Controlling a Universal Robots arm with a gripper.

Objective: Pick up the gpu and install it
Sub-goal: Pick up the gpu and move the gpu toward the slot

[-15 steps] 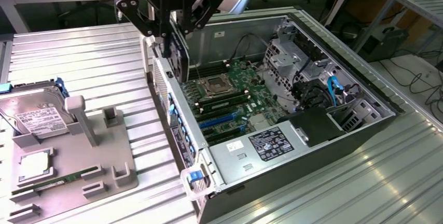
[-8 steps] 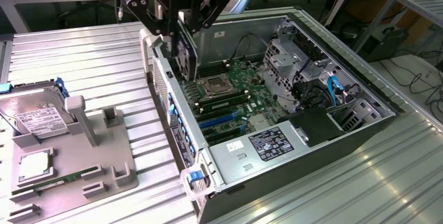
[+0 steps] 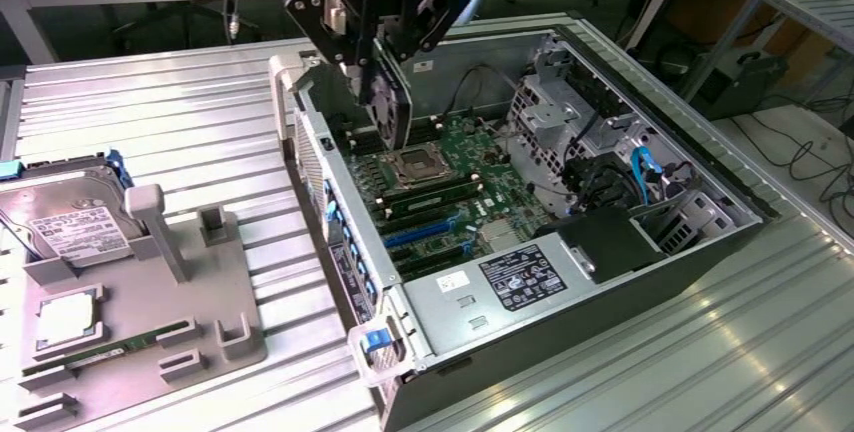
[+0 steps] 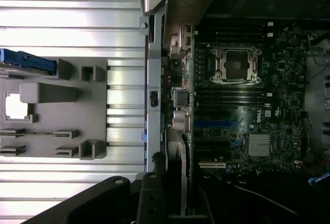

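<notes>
Pinching is what we judge the jaws to be doing: they close on the top edge of the graphics card (image 3: 384, 102), which hangs edge-down in the air, not yet seated. It sits over the open computer case (image 3: 601, 352), close to the case's tall side wall and beside the end of the circuit board (image 3: 461, 187) where the expansion slots lie. In the wrist view the graphics card (image 4: 178, 177) shows edge-on along that same wall, its silvery strip towards the board.

The blue slots (image 3: 424, 234) lie to the side of the card, so we reckon the card is not yet over its place. We see three risks. The hanging lower edge could clip the case wall or the board if it drops here. A small tilt in the grip would leave the contacts off the slot, and pushing then could bend the board. The metal strip could also catch on the wall's cut-outs. The grey tray (image 3: 147, 352) at the surface's edge is well clear.
</notes>
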